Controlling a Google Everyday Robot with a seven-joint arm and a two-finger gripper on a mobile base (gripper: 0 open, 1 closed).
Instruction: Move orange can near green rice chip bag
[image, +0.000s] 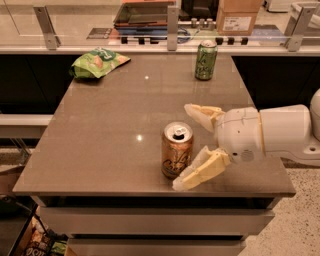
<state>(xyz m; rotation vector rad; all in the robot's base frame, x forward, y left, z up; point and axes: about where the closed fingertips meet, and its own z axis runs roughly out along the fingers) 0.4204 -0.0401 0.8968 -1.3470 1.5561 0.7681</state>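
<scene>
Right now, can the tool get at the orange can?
Probably yes. The open tool sits right beside the orange can, one finger on its far side and one on its near side, with nothing between. The green can stands well away.

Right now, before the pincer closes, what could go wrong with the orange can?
The open pincer straddles the orange can only partly, so closing may knock it over. The can stands near the front edge of the table and could fall off. Its top is opened, so any contents might spill.
</scene>
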